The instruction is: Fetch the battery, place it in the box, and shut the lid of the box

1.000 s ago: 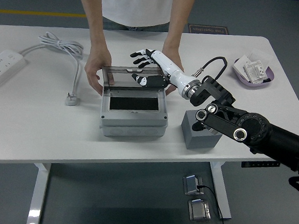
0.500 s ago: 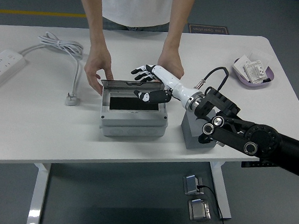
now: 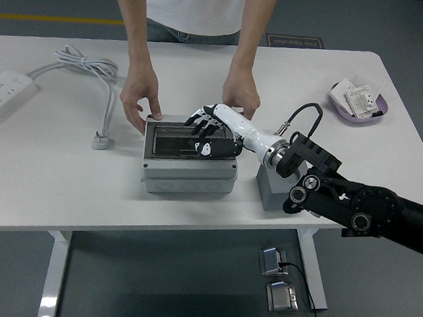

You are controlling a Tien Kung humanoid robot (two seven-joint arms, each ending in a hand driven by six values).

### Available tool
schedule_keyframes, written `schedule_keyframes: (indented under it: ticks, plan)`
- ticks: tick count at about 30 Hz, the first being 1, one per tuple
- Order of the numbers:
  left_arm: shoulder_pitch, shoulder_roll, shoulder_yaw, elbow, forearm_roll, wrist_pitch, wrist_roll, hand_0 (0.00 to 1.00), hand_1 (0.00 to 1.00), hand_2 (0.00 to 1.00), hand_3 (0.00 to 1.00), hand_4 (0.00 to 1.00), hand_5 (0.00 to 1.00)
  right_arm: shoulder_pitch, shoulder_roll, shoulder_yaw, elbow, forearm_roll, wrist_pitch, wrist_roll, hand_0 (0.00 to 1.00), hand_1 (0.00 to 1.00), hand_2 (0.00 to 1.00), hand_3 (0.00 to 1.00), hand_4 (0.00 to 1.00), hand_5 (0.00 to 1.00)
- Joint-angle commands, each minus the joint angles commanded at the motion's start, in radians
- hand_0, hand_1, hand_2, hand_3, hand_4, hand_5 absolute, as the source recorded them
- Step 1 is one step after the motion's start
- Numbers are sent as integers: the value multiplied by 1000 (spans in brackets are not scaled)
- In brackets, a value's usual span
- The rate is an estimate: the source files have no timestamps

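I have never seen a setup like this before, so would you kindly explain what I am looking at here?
This is one view from a camera on the robot's head, looking down over a white table. The black arm from the right ends in a white-and-black five-fingered hand, laid flat on the clear lid of a grey plastic box, holding nothing. A person opposite rests both hands behind the box. Also there: a grey block, a white power strip and a purple dish.
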Motion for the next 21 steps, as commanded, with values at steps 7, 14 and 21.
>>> schedule_keyframes:
  ticks: [7, 14, 21]
  plan:
    - [4, -2, -7, 1, 2, -1, 2, 712, 751, 695, 647, 588, 354, -74, -55, 121, 35, -65, 39, -41, 592, 523, 524, 663, 681, 159]
    - [19, -4, -44, 5, 23, 0, 14, 708, 751, 694, 640, 587, 351, -232, -152, 336, 162, -190, 91, -98, 585, 501, 500, 638, 689, 161]
    - [26, -7, -33, 6, 4, 2, 9, 708, 750, 691, 639, 587, 353, -419, -213, 583, 277, -218, 105, -67, 541, 477, 496, 610, 728, 206]
